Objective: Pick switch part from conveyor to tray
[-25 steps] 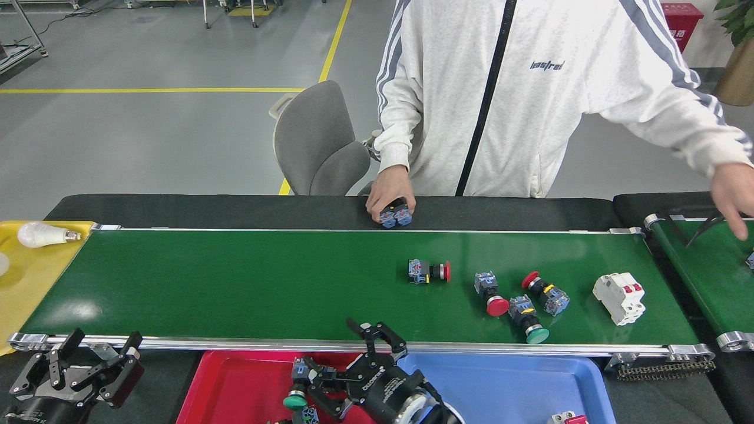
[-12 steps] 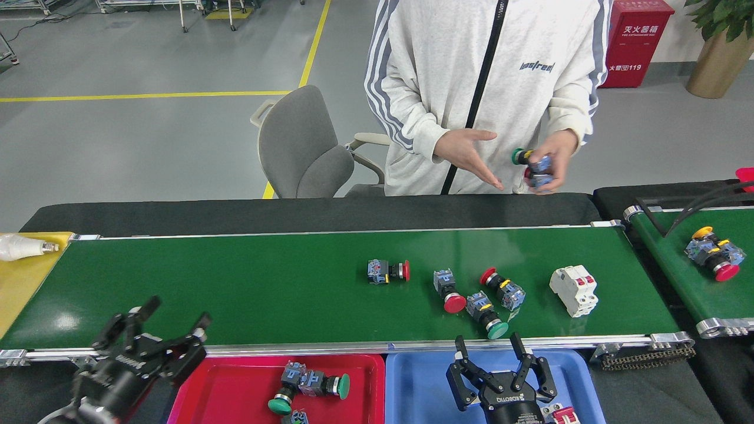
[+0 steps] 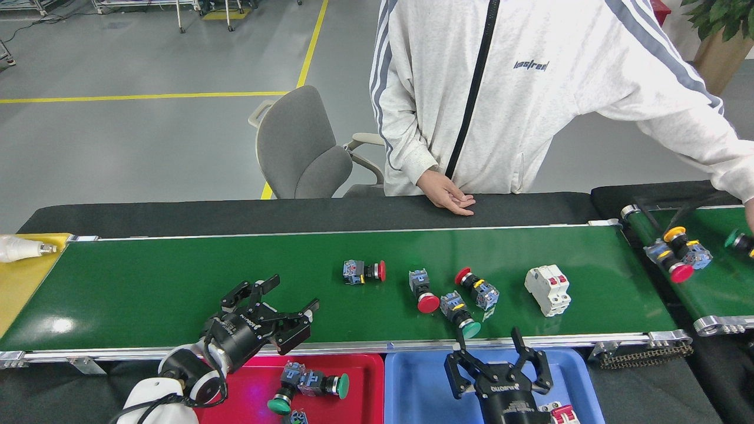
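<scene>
1. While our left gripper [image 3: 274, 297] hangs over the conveyor [image 3: 177, 282] with jaws spread and nothing between them, the nearest switch part [image 3: 363, 271] lies well to its right on the belt.
2. Our right gripper [image 3: 489, 344], wide open and empty, sits over the blue tray [image 3: 418, 383].
3. The red tray [image 3: 359, 368] holds green-capped switches [image 3: 309, 384].

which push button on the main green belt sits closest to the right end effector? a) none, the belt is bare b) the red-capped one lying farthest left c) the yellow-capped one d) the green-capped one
d: the green-capped push button lies by the conveyor's near rail, just above the open right end effector over the blue tray.
</scene>
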{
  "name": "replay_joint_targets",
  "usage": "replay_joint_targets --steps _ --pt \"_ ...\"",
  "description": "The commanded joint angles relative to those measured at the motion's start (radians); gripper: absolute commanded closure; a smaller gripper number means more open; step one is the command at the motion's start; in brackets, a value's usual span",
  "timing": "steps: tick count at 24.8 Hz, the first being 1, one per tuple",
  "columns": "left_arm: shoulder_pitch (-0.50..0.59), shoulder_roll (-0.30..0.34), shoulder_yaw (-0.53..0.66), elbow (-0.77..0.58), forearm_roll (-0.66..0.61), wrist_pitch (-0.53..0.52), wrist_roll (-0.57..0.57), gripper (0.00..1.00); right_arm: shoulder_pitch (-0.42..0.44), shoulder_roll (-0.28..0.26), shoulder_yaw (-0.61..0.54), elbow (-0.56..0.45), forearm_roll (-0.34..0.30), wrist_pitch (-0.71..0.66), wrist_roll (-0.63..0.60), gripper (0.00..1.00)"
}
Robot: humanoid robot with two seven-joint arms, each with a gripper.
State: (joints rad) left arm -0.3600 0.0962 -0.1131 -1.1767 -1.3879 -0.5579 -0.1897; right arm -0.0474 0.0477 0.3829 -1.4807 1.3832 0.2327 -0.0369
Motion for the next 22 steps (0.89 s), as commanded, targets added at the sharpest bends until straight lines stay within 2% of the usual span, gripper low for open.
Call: replay_joint_targets --steps 1,5,9,12,14,15,16,18,20,22 --pt "-0.056 -0.01 -0.008 0.044 -0.003 0.024 0.003 0.0 -0.057 0.004 0.033 0.048 0.0 -0.001 0.034 0.0" --pt "-0.112 -0.012 -0.019 0.109 -0.01 0.038 0.003 0.0 -0.14 0.034 0.085 0.137 -0.004 -0.001 0.069 0.0" --pt "-0.122 -0.012 -0.036 0.149 -0.013 0.038 0.003 0.0 -0.246 0.109 0.09 0.27 -0.004 -0.001 0.08 0.0" --pt "-0.129 -0.013 -0.065 0.17 -0.013 0.041 0.003 0.0 -0.332 0.113 0.129 0.388 -0.023 -0.004 0.08 0.0" --pt "-0.146 -0.024 -0.085 0.198 -0.013 0.058 0.004 0.0 -0.376 0.113 0.174 0.444 -0.061 -0.003 0.078 0.01" --pt "-0.158 -0.032 -0.089 0.216 -0.013 0.079 0.004 0.0 -0.391 0.113 0.195 0.468 -0.079 -0.004 0.078 0.06" --pt "-0.168 -0.032 -0.091 0.232 -0.014 0.096 0.006 0.0 -0.401 0.115 0.211 0.477 -0.089 -0.004 0.078 0.15" --pt "-0.188 -0.032 -0.091 0.272 -0.014 0.128 0.007 0.0 -0.408 0.115 0.237 0.48 -0.092 -0.009 0.075 0.59" --pt "-0.195 -0.032 -0.089 0.29 -0.019 0.136 0.01 0.0 -0.408 0.115 0.243 0.48 -0.092 -0.022 0.071 0.88" --pt "-0.195 -0.032 -0.089 0.296 -0.022 0.174 0.012 0.02 -0.408 0.113 0.243 0.476 -0.093 -0.056 0.069 0.98"
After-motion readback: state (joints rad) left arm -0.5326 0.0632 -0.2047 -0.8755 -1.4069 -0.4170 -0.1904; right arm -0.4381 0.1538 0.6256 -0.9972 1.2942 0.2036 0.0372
